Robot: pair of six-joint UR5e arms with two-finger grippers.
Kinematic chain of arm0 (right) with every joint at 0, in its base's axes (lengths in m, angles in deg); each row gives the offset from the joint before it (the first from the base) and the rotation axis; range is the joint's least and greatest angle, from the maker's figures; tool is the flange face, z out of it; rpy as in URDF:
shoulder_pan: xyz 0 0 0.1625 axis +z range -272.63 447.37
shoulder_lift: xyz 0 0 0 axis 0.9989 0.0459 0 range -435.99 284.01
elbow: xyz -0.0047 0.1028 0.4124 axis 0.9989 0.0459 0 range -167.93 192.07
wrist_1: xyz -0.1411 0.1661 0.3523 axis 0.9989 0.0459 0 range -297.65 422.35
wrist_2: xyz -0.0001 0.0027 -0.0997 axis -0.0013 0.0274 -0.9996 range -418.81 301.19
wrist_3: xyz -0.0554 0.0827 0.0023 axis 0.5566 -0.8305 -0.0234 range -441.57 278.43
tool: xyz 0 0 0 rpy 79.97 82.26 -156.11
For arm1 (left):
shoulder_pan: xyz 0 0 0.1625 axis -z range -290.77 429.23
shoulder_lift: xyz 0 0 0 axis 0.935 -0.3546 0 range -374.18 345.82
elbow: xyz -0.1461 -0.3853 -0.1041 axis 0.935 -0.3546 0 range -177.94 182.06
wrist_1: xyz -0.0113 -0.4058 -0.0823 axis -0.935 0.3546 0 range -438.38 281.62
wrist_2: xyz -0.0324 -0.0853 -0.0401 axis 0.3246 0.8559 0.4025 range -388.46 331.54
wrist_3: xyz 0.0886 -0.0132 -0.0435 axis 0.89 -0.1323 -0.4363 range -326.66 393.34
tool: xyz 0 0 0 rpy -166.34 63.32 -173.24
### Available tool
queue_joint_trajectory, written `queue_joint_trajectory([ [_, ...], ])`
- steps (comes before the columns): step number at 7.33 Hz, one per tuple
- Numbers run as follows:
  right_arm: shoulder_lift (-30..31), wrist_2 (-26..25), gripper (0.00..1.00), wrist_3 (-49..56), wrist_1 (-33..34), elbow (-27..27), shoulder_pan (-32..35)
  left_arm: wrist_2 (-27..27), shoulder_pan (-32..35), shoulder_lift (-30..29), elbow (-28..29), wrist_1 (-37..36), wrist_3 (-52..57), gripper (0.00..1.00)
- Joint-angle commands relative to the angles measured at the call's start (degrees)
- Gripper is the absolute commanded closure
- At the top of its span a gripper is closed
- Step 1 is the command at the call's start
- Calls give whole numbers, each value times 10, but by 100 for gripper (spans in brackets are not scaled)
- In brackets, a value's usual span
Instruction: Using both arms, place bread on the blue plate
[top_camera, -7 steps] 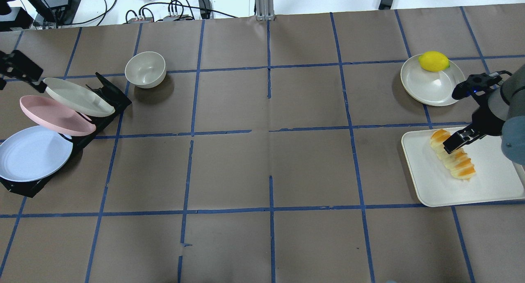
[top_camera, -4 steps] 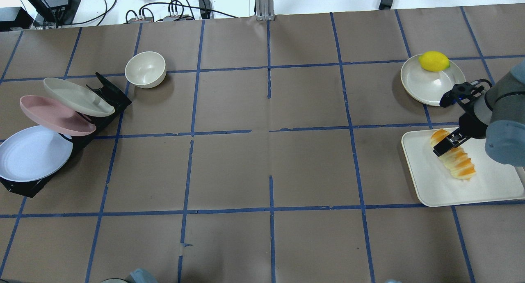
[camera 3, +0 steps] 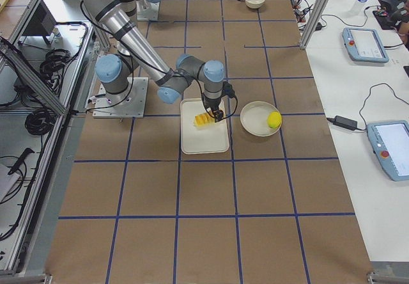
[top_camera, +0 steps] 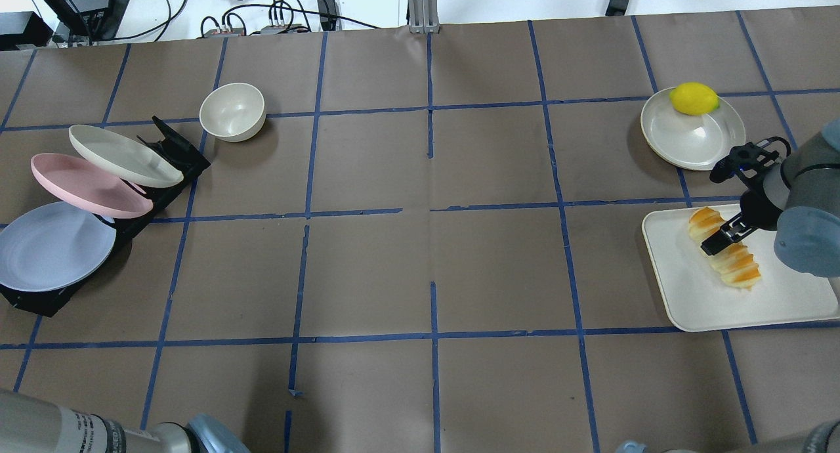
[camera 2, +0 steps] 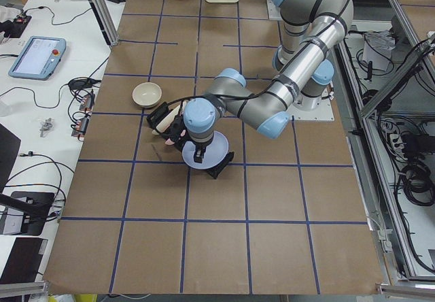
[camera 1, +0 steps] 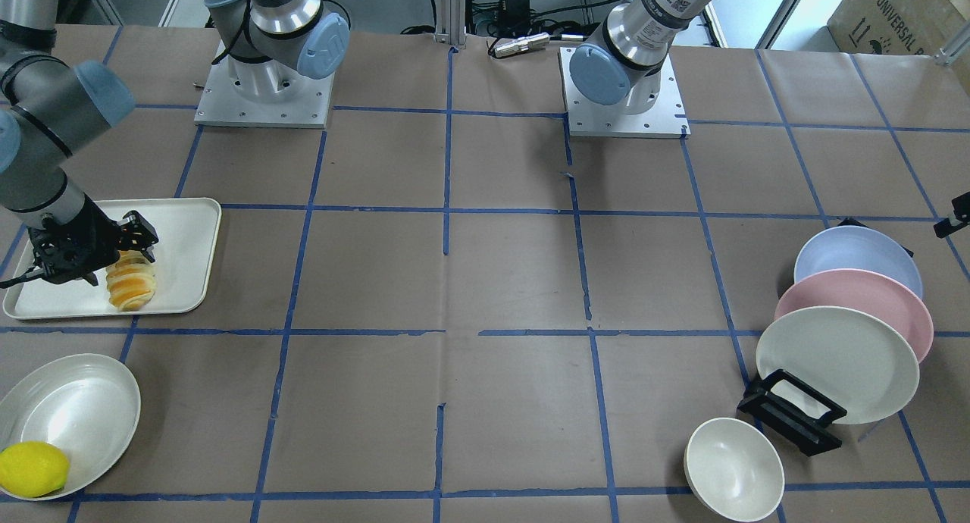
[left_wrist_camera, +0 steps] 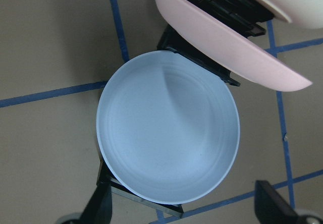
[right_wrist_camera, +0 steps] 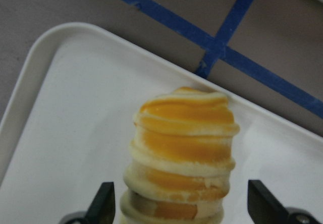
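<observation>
Left claw (left_wrist_camera: pixel 186 204) spread open, blue plate (left_wrist_camera: pixel 166 128) directly beneath it, tilted in black rack (left_wrist_camera: pixel 222 4) (pink plate (left_wrist_camera: pixel 227 47) just beyond). Right claw (right_wrist_camera: pixel 179 204) open too, fingers (right_wrist_camera: pixel 103 206) either side of bread (right_wrist_camera: pixel 184 138), small gaps visible; bread lies below claw on white tray (right_wrist_camera: pixel 75 108) on table (right_wrist_camera: pixel 65 7)

The right claw (right_wrist_camera: pixel 182 206) has one finger on each side of the bread (right_wrist_camera: pixel 184 133), with a little gap on both sides. The pink plate (left_wrist_camera: pixel 227 42) hangs over the top edge of the blue plate (left_wrist_camera: pixel 166 128). Between tray (top_camera: pixel 787 295) and rack (top_camera: pixel 177 152), the surface (top_camera: pixel 433 262) lies open.
</observation>
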Motion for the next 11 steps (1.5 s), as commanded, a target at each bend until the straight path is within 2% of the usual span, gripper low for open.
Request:
queue_joint_trajectory([
  [1, 3, -15, 77, -30, -5, 0, -10, 0, -8, -89, 58, 0, 20, 0],
  [2, 22, -31, 92, -37, -38, -2, -9, 0, -3, -110, 59, -3, 18, 0],
  [3, 52, -28, 96, -92, -78, -3, -5, 0, 9, -123, 55, -3, 14, 0],
  [5, 104, -29, 97, -139, -151, 20, 38, -5, 30, -147, 57, -3, 18, 3],
  [7, 142, -27, 97, -245, -313, 114, 111, -9, 31, -151, 60, 6, 20, 33],
  [8, 160, -25, 97, -309, -413, 171, 141, -10, 31, -151, 60, 7, 26, 59],
  [9, 184, -25, 96, -352, -489, 209, 171, -10, 30, -151, 61, 11, 26, 75],
  [10, 202, -22, 96, -394, -530, 231, 198, -11, 30, -152, 62, 11, 26, 86],
  [11, 214, -24, 96, -433, -558, 245, 230, -30, 30, -144, 65, 9, 25, 93],
])
